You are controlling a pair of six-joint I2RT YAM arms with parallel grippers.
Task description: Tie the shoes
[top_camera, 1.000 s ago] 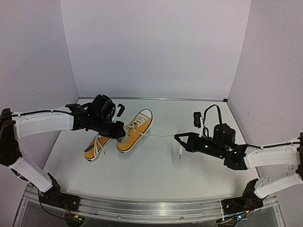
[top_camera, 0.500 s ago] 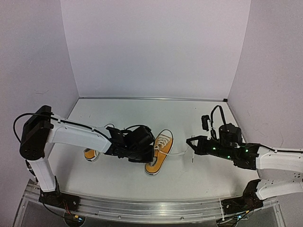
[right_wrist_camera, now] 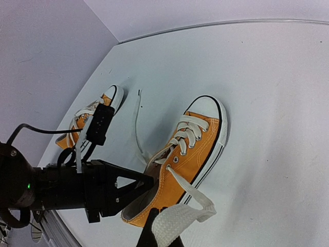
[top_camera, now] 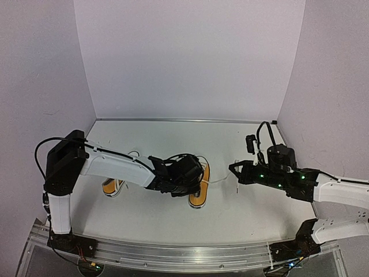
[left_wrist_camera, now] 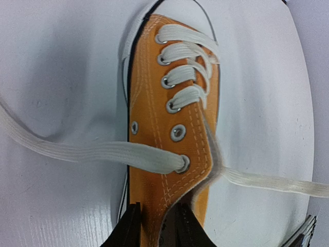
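Observation:
One orange-yellow shoe (top_camera: pixel 199 186) lies near the table's middle, toe pointing away from me. My left gripper (top_camera: pixel 189 173) is shut on its side wall near the heel; in the left wrist view the gripper (left_wrist_camera: pixel 156 229) pinches the orange canvas (left_wrist_camera: pixel 164 128). My right gripper (top_camera: pixel 235 171) is shut on one white lace end (right_wrist_camera: pixel 177 220), which runs slack to the shoe (right_wrist_camera: pixel 191 149). The other lace (left_wrist_camera: pixel 77 151) trails off to the left. The second shoe (top_camera: pixel 111 186) lies at the left, partly hidden by my left arm, and shows in the right wrist view (right_wrist_camera: pixel 87 119).
White walls enclose the table on three sides. The left arm (top_camera: pixel 115 164) stretches across the front left. A metal rail (top_camera: pixel 173 248) runs along the near edge. A loose lace tip (right_wrist_camera: pixel 138 110) lies behind the held shoe.
My left gripper has dragged the shoe from the back left, beside its mate, to the table's middle. My right gripper has kept the lace and shifted slightly right; the lace has gone slack.

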